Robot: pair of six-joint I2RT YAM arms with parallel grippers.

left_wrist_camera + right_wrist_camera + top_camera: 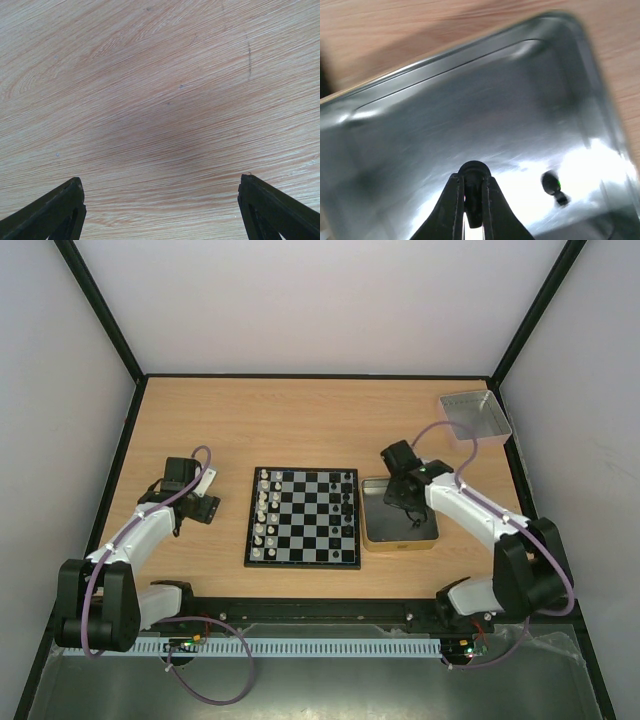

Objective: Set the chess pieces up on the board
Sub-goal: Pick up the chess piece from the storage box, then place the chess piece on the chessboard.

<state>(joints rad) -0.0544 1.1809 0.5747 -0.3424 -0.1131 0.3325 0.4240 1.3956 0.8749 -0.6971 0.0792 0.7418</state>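
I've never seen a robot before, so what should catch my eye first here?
The small chessboard in the middle of the table, pale pieces lined along its left side, dark ones on its right. Beside it, the right pincer hangs over a gold tin, pinching a dark piece; the left pincer gapes open above the table.

The light wooden table [300,420] carries three things directly: the black-and-white chequered board [303,517] near the middle, towards the near edge, a gold-tan tin [400,541] just beside the board's right side, and a grey square tray [480,410] well apart in the far right corner
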